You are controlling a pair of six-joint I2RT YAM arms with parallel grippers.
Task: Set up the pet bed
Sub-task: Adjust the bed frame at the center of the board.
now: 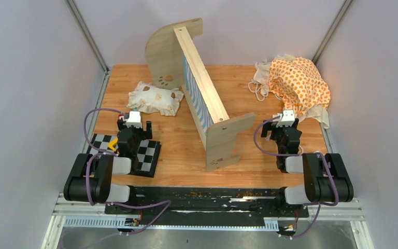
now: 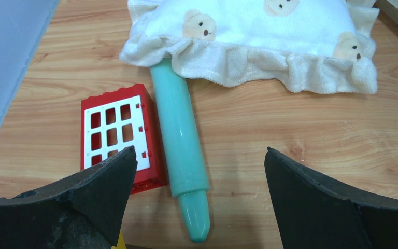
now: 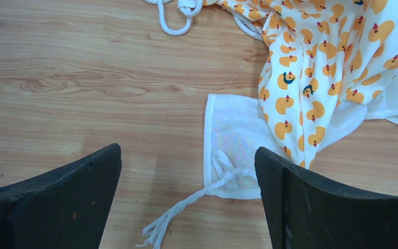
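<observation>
Fingers of the left gripper [image 1: 134,126] and of the right gripper [image 1: 281,129] are seen from above spread wide, with nothing held between them. The left gripper is poised over a checkered board [image 1: 148,155] at the near left of the table [image 1: 179,142]; the right one is set near the right edge. Between them the pet bed [image 1: 207,101] is stood on its long side, running diagonally from the far middle toward the near middle, its striped base turned left. A pillow [image 1: 154,98] is laid just left of the far end board, and a crumpled cushion [image 1: 298,83] is heaped at the far right.

From the left wrist, the black fingers [image 2: 98,192] are shown parted and empty. Below them a teal stick [image 2: 179,140] is laid, its far end tucked under the pillow's frill, with a red block [image 2: 116,137] just beside it.

From the right wrist, the fingers [image 3: 72,192] are likewise parted and empty. Beneath them the cushion's duck-printed cloth and a white corner with a knotted cord [image 3: 223,179] are spread on the wood.
</observation>
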